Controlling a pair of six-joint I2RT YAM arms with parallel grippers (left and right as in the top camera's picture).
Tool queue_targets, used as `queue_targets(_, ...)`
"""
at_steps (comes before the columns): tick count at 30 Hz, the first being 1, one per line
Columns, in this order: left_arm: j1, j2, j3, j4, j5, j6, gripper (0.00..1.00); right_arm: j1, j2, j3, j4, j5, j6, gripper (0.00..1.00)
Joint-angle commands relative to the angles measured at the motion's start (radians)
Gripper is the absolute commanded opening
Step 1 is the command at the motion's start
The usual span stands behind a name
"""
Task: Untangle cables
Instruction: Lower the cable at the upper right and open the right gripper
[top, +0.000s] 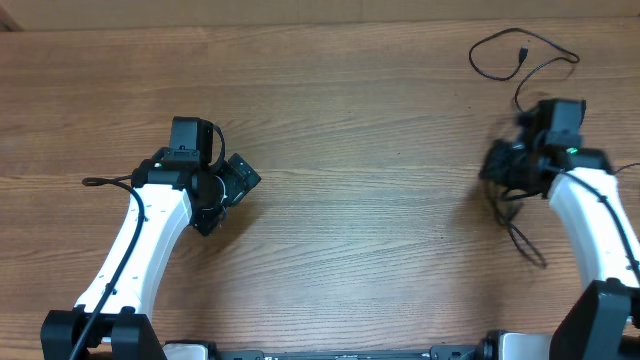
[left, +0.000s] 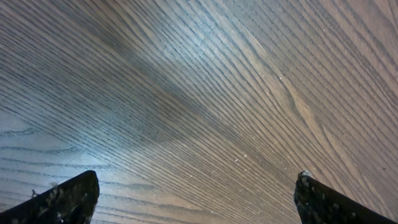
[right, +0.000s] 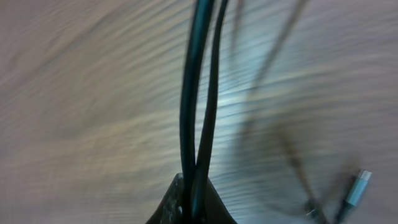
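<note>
Right hand (right: 189, 200) pinches thin, glossy cables (right: 188, 93).

Thin black cables (top: 545, 40) lie at two o'clock in the overhead view. One curls into an open loop with a small plug tip (top: 524, 51) inside it, and another trails toward five o'clock. In the right wrist view, two strands (right: 194, 93) rise side by side toward twelve o'clock, pinched in the right gripper (right: 191, 198). A silvery plug (right: 359, 186) lies blurred at four o'clock.
</note>
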Motion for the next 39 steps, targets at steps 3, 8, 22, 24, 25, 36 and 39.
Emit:
queue_targets(3,-0.002,0.01,0.012,0.001,-0.01,0.012,1.0,0.09,-0.018,-0.064,0.103,-0.235,-0.355,0.04)
queue_targets(8,-0.002,0.01,0.012,0.001,-0.01,0.012,1.0,0.107,-0.018,-0.064,0.261,-0.233,-0.426,0.04)
queue_targets(22,-0.002,0.01,0.012,0.001,-0.01,0.012,1.0,0.106,0.043,-0.064,0.301,-0.104,-0.687,0.22)
queue_targets(24,-0.002,0.01,0.012,0.001,-0.01,0.012,1.0,0.106,0.058,-0.064,0.309,-0.099,-0.687,0.38)
queue_targets(25,-0.002,0.01,0.012,0.001,-0.01,0.012,1.0,0.106,0.06,-0.064,0.328,-0.089,-0.681,0.94)
queue_targets(36,-0.002,0.01,0.012,0.001,-0.01,0.012,1.0,0.12,-0.047,0.164,0.333,-0.101,-0.412,1.0)
queue_targets(39,-0.002,0.01,0.012,0.001,-0.01,0.012,1.0,0.12,-0.127,0.238,0.341,-0.227,-0.325,1.0)
